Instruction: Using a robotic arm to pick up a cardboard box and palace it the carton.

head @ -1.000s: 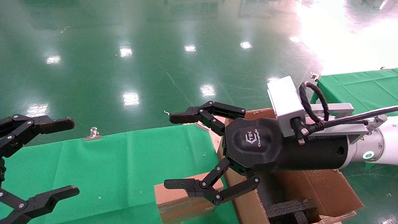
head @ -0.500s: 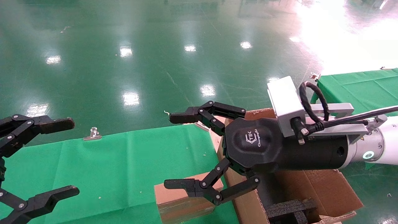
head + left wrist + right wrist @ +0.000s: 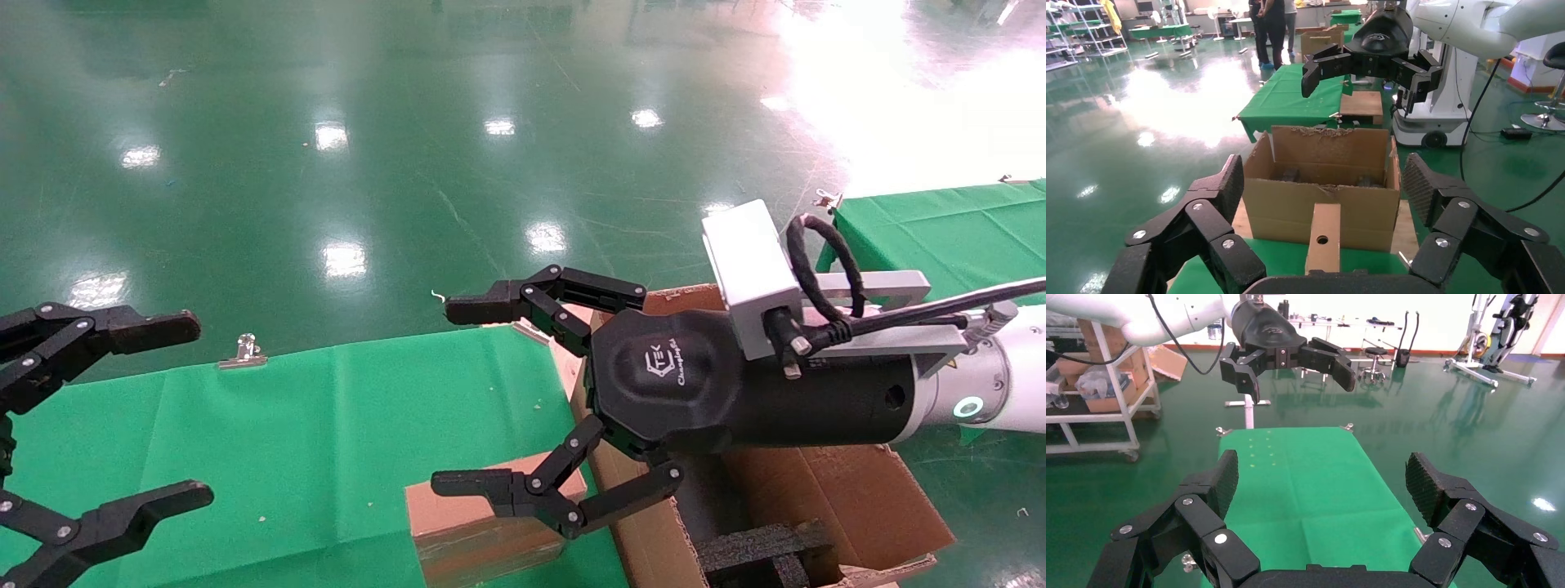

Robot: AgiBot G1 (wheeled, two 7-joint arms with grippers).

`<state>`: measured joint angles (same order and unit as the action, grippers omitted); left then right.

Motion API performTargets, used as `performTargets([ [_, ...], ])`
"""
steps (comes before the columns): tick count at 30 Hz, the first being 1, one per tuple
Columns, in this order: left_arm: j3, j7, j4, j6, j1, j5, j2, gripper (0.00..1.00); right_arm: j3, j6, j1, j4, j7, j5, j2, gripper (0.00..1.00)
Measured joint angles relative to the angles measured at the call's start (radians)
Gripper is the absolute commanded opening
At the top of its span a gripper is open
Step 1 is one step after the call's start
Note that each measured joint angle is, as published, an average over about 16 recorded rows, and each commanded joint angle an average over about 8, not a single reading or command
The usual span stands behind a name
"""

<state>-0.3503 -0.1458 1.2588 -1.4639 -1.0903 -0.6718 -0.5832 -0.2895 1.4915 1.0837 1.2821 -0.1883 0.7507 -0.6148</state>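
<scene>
Right gripper (image 3: 458, 400): black two-finger tool on the white robotic arm (image 3: 1009, 384), held level above the table. Fingers spread wide, nothing between them.

Left gripper (image 3: 139, 416): black finger pair, well apart from the right gripper across the table. Fingers also wide, empty, starting to close.

Cardboard box (image 3: 482, 523): small, flat, sealed brown parcel lying on the green cloth (image 3: 327, 441), directly below the right gripper's nearer finger and not touched by it. It sits just beside the carton wall.
- Handling, as a judgement: likely light and stiff, with firm corners; the taped top looks smooth and could slip under the pads. Cardboard faces may dent if squeezed hard.
- Hold: best taken across its short width, pads on the two long side faces, near the middle so it does not tip.

Carton (image 3: 825, 498): large brown box with ragged flaps, open top, black foam (image 3: 760, 547) inside; it lies beneath and behind the right gripper's body.

Edges and room:
- The carton wall close by the box leaves little space for a finger on that side.
- The raised flaps call for a lift above their rim before crossing over.
- Open cloth lies ahead of the fingertips, toward the left gripper.
- A metal clip (image 3: 243, 351) marks the cloth's far edge.
</scene>
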Motion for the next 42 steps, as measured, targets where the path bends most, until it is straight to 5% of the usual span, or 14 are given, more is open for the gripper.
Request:
performTargets([
  [10,0.0,0.0,0.0,0.0,0.0,0.0,0.0,0.0,-0.089,0.02,0.113,-0.02,-0.011,0.181,-0.05,1.0],
  [23,0.0,0.0,0.0,0.0,0.0,0.0,0.0,0.0,-0.335,0.085,0.349,-0.124,0.017,0.507,-0.193,1.0],
  [42,0.0,0.0,0.0,0.0,0.0,0.0,0.0,0.0,-0.646,0.082,0.528,-0.304,0.163,0.702,-0.344,1.0],
])
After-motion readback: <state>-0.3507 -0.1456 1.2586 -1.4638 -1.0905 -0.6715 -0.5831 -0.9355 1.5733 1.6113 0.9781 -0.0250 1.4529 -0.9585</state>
